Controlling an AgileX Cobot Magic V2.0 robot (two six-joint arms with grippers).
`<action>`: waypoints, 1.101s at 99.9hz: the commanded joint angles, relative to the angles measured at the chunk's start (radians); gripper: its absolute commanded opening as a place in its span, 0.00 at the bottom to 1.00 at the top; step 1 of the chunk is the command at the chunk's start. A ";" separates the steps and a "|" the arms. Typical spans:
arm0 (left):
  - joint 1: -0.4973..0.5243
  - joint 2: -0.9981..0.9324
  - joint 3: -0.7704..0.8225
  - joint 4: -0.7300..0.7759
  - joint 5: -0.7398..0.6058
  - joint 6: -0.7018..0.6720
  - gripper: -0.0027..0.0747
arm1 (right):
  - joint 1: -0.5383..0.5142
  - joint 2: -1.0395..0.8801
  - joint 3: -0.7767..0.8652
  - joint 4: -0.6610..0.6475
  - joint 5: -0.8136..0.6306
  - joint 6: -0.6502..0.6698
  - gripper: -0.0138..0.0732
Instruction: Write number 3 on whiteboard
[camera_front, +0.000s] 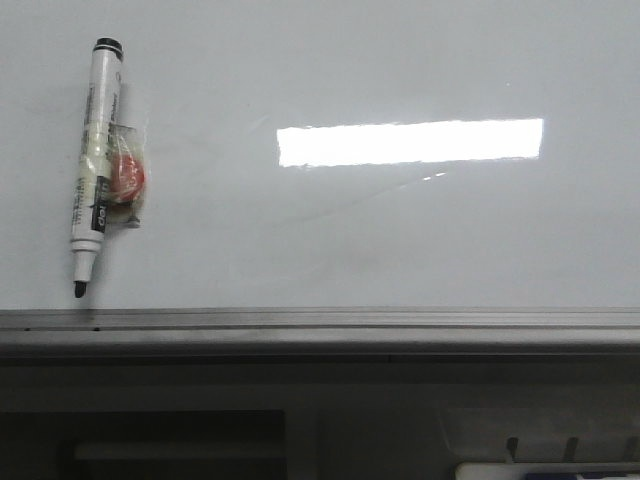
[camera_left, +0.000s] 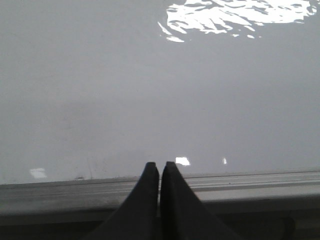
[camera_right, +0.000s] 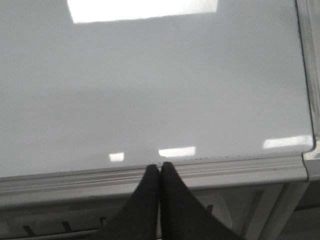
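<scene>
- Glossy whiteboard (camera_front: 400, 240) fills most of my front view, with a bright rectangular light reflection (camera_front: 410, 141) right of centre and its grey edge rail (camera_front: 320, 325) running across the near side.
- Only the front view gives me the marker pen (camera_front: 95, 160): it lies on the board at the far left, cap away from me, black tip pointing toward the near rail and stopping just short of it. Something small and red in a clear wrapper (camera_front: 128, 172) sits touching the pen's right side; I cannot tell what it is.
- I find no drawn 3 on the board in any view, only faint grey smudge lines (camera_front: 340, 205) below the reflection.
- My left wrist view shows the left gripper (camera_left: 159, 167) with fingers pressed together, empty, tips over the near rail at the board's edge.
- My right wrist view shows the right gripper (camera_right: 159, 169) clenched the same way with nothing between the fingers, also at the near rail. This view alone shows the board's rounded right corner (camera_right: 311, 150) and the right edge rail.
- Neither gripper appears in the front view.
- Right of the pen, the board surface lies bare all the way to that right corner.
</scene>
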 joint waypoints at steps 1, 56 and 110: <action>-0.003 -0.024 0.011 -0.001 -0.062 -0.008 0.01 | -0.006 -0.014 0.033 -0.004 -0.030 -0.002 0.11; -0.003 -0.024 0.011 -0.001 -0.064 -0.008 0.01 | -0.006 -0.014 0.033 -0.004 -0.030 -0.002 0.11; -0.003 -0.024 0.011 -0.004 -0.072 -0.008 0.01 | -0.006 -0.014 0.033 -0.004 -0.081 -0.002 0.11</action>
